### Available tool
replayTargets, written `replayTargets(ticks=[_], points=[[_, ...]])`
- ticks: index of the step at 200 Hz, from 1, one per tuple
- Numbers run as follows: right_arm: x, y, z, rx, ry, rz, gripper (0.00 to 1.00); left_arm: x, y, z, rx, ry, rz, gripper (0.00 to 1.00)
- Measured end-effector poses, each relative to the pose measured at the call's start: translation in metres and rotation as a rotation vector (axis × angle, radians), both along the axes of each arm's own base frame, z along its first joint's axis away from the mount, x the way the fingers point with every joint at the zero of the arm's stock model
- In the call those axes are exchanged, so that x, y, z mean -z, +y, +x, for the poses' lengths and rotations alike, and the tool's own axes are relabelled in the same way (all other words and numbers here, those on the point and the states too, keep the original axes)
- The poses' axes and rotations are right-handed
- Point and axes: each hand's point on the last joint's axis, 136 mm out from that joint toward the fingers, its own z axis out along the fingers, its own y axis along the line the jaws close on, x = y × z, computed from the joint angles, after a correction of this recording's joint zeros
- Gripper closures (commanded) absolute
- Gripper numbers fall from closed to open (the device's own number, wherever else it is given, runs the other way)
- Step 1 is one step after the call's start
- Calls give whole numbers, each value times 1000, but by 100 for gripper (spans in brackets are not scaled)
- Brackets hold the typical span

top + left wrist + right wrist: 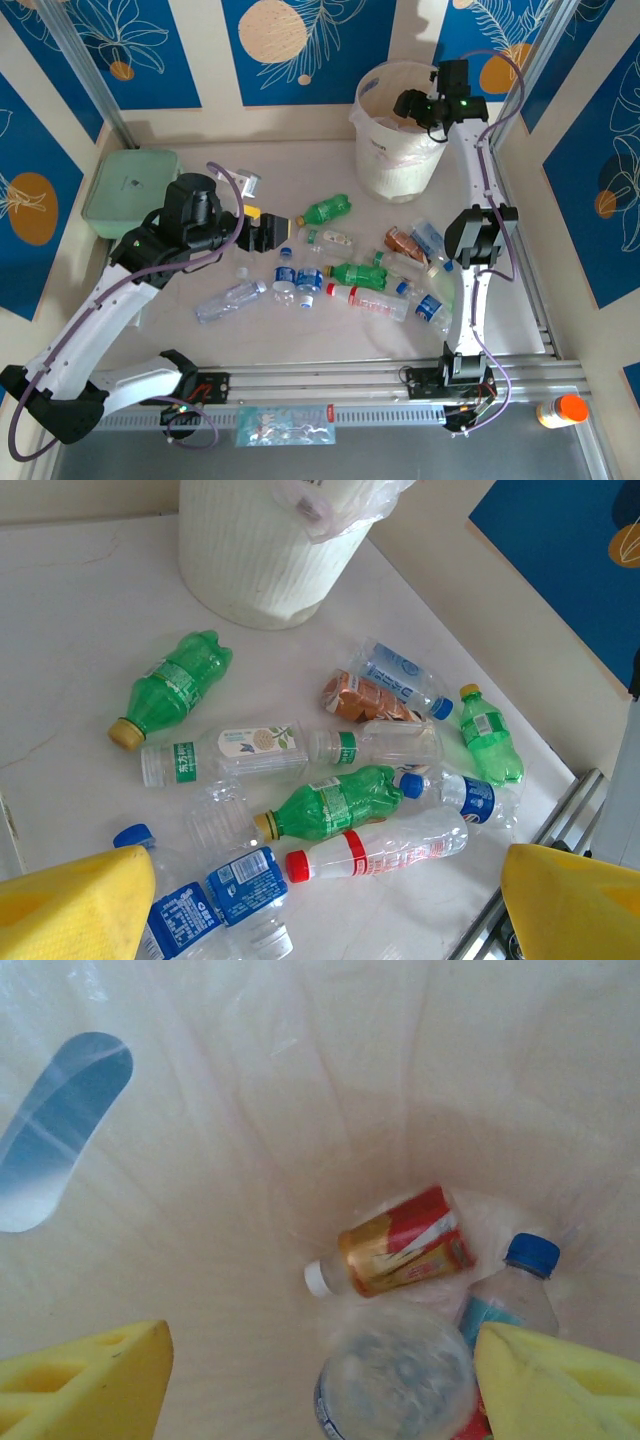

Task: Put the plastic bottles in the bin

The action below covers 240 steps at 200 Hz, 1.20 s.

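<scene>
Right tool (412, 104) hangs wide over the bin (385, 165), gripping nothing; some bottles lie at the bottom. Left tool (287, 232), also wide, hovers over plastic bottles (330, 805) crowded on the tabletop (300, 175). Risk: closing on two touching bottles, or a slick round one squirting sideways.

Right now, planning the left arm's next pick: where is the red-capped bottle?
Left wrist view, lower centre: the red-capped bottle lies on its side just below a green bottle.
</scene>
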Motion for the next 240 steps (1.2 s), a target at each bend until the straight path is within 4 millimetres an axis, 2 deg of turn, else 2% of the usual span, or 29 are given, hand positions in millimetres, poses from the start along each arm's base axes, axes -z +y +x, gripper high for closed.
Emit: replayTargets(ticks=[30, 51, 70, 100, 116, 134, 155, 176, 207, 223, 240], points=[[-21, 0, -7, -1, -37, 0, 18, 2, 1, -1, 0, 7, 6, 11], [-49, 1, -18, -1, -82, 0, 18, 4, 2, -2, -1, 17, 13, 11], [-83, 3, -34, -5, -141, -4, 19, 2, 3, -2, -7, 13, 15, 11], [-133, 16, -74, -30, -232, -21, 19, 2, 6, -2, -20, 10, 22, 11], [-149, 30, -99, -65, -268, -25, 20, 4, 10, 0, -42, 10, 36, 11], [-158, 46, -129, -105, -297, -35, 23, 8, 14, 2, -66, 14, 57, 11], [-156, 66, -164, -159, -322, -48, 25, 15, 17, 5, -84, 30, 84, 10], [-143, 88, -203, -237, -337, -43, 27, 29, 17, 10, -99, 66, 122, 10], [-114, 116, -255, -362, -290, 3, 27, 52, 17, 17, -117, 130, 175, 11], [-95, 125, -270, -413, -233, 36, 26, 65, 17, 19, -120, 162, 197, 11], [-67, 134, -284, -455, -143, 60, 26, 82, 17, 20, -124, 207, 224, 12]])
